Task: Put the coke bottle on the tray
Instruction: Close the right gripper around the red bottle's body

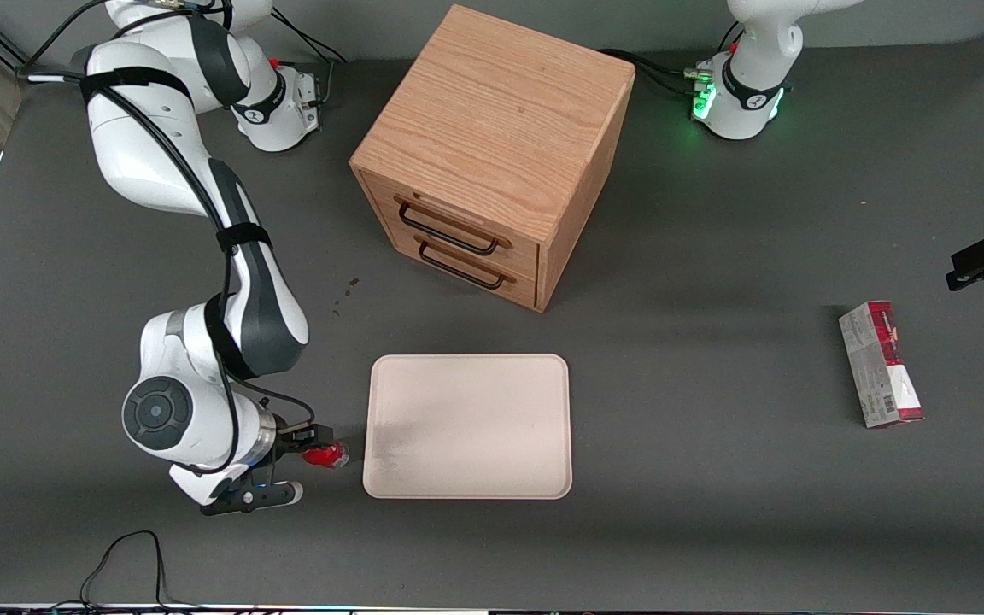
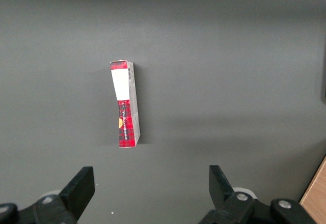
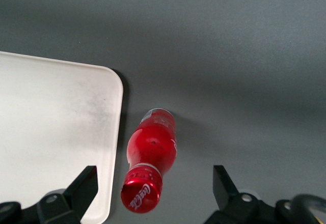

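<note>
The coke bottle [image 1: 328, 455] is small and red, with a red cap bearing white script, and it stands on the dark table just off the tray's edge at the working arm's end. My gripper [image 1: 318, 446] hovers over it, open. In the right wrist view the bottle [image 3: 152, 155] sits between the two spread black fingers [image 3: 84, 183], nearer one finger than the other, and neither touches it. My gripper [image 3: 154, 179] holds nothing. The cream-pink tray [image 1: 468, 427] lies flat beside the bottle, and its rounded corner [image 3: 109, 89] shows close to the bottle.
A wooden drawer cabinet [image 1: 492, 149] with two black handles stands farther from the front camera than the tray. A red-and-grey carton [image 1: 881, 365] lies toward the parked arm's end of the table and also shows in the left wrist view [image 2: 125, 104].
</note>
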You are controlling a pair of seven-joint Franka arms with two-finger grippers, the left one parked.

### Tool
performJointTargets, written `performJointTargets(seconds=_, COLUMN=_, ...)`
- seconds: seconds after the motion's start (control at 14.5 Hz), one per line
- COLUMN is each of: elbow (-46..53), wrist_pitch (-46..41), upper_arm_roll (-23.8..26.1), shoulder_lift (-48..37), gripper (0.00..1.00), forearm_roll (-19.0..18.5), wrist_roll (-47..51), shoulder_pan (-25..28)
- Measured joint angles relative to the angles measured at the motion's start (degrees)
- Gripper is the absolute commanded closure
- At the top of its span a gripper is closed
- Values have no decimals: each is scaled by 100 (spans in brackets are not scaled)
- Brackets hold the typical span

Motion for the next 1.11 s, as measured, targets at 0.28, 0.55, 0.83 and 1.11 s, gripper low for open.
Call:
performJointTargets(seconds=0.28, elbow=-52, wrist_pitch=0, upper_arm_roll=5, shoulder_lift=15, gripper=2, forearm_roll=4, wrist_roll=0, shoulder_pan=4)
performJointTargets(seconds=0.55, elbow=-52, wrist_pitch=2, upper_arm_roll=7, shoulder_lift=15, gripper=50, forearm_roll=6, wrist_roll=1, shoulder_pan=20)
performJointTargets(seconds=0.83, elbow=-52, wrist_pitch=3, upper_arm_roll=7, shoulder_lift=15, gripper=74, forearm_roll=9, wrist_roll=2, shoulder_pan=21)
performJointTargets(seconds=1.11, elbow=-50, wrist_pitch=6, upper_arm_roll=10, shoulder_lift=15, gripper=83, forearm_roll=20, wrist_roll=2, shoulder_pan=22)
